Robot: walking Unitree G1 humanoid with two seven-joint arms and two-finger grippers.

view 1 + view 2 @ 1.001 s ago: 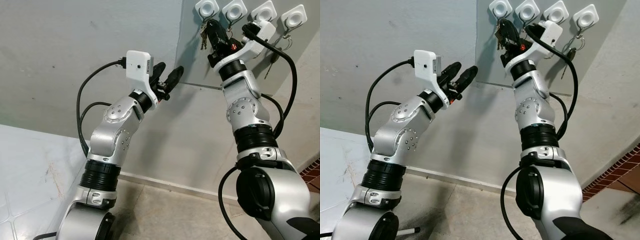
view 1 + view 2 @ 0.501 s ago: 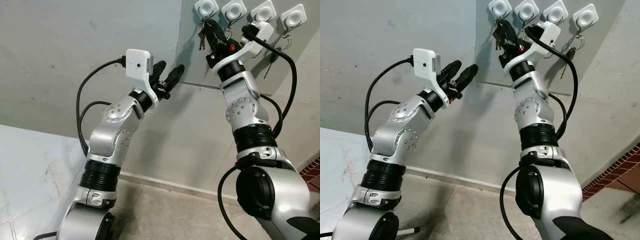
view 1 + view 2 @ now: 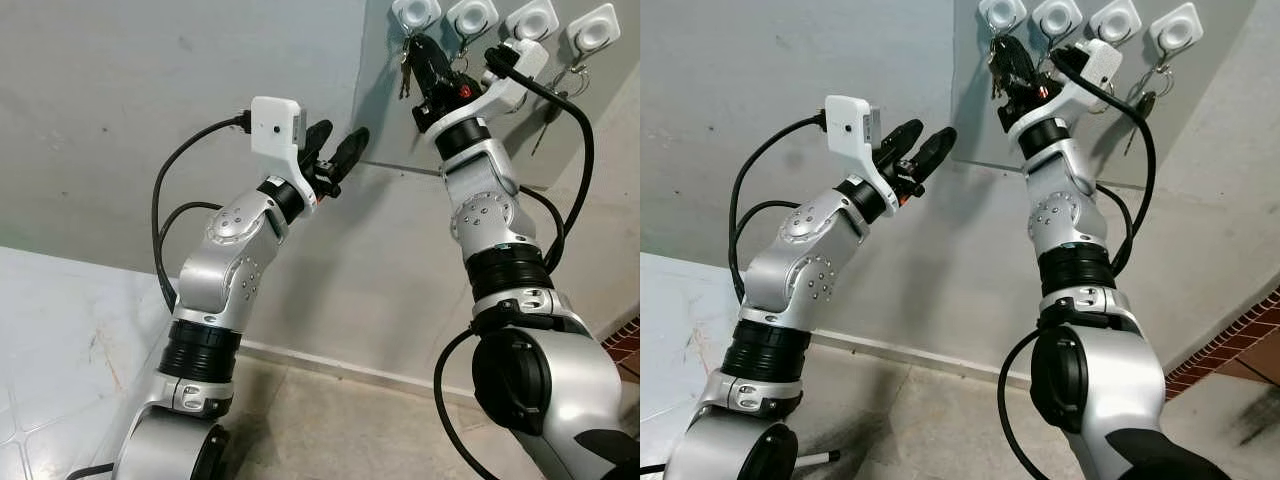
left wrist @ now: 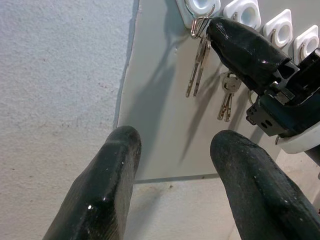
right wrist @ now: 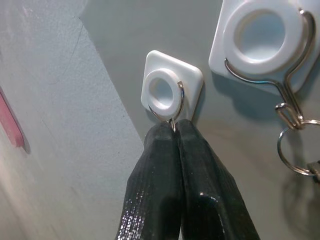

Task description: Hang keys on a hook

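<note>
Since half a second ago our right gripper (image 3: 420,52) has shifted only slightly at the leftmost hook (image 3: 414,13); the left arm has not moved.

From the head views, we see four white hooks in a row on the grey panel (image 3: 385,110). Our right arm reaches up to the leftmost one, and the keys (image 3: 404,78) dangle just beside its fingers. The left gripper (image 3: 335,155) is raised mid-air with fingers spread, holding nothing, well short of the panel.

In the left wrist view, the keys' ring sits on the wire of the leftmost hook and the right gripper's tip is touching it. The next hook (image 4: 243,11) already carries its own set.

In the right wrist view, the fingers are pressed together right under the hook's wire loop, seemingly pinching the ring.

We judge the ring is on the hook, or very nearly; what remains is to let go and draw back.
</note>
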